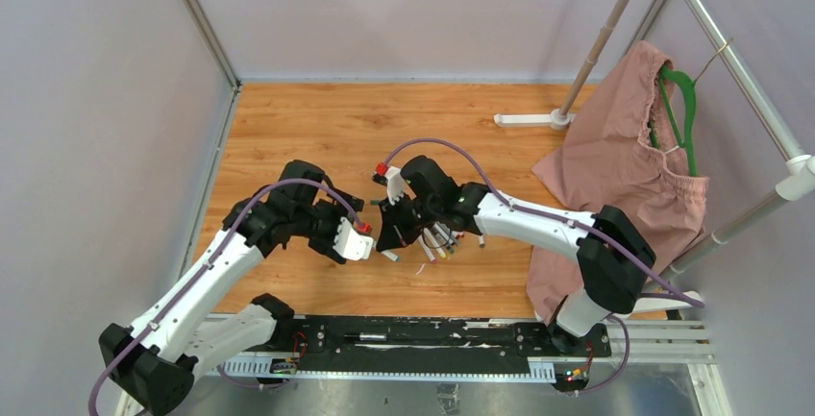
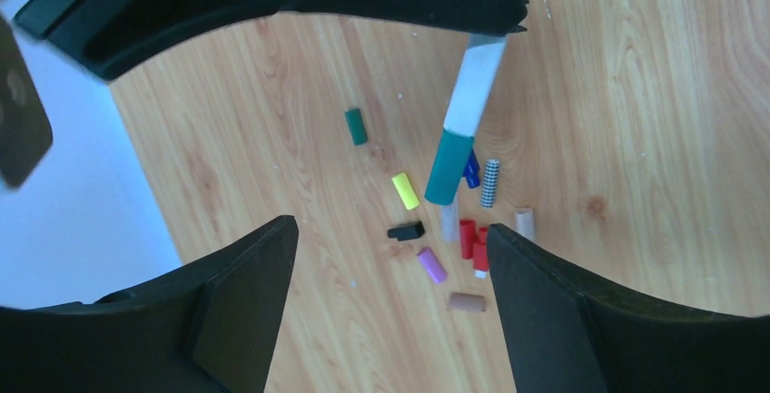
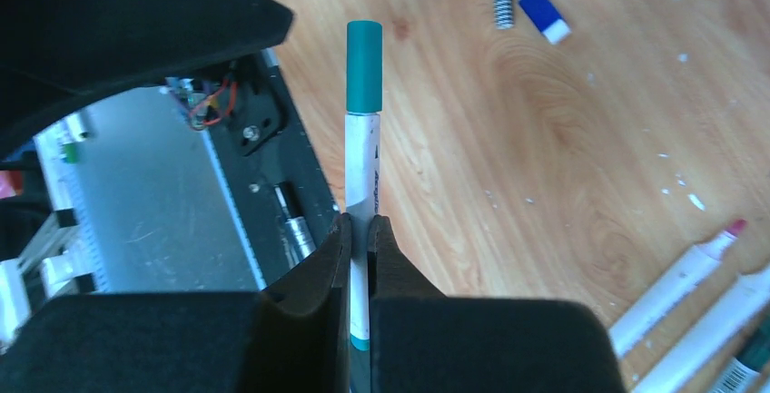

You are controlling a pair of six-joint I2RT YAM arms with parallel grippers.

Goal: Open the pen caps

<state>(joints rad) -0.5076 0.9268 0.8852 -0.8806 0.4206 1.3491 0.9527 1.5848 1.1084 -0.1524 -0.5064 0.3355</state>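
Holding: right gripper [image 3: 360, 225] clamped on a white marker [image 3: 360, 166], teal cap [image 3: 364, 66] on its free end. Left gripper [image 2: 389, 230] spread, grasping nothing, near that cap. Below the teal cap, on the table [image 2: 636, 93]: green cap [image 2: 356, 126], yellow cap [image 2: 405, 191], black cap [image 2: 406, 230], red cap [image 2: 467, 239]. Uncapped markers [image 3: 676, 289] lie well apart from it.

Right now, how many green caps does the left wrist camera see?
2: teal cap on the held pen; darker green cap loose on the table, left of it. More may be hidden.
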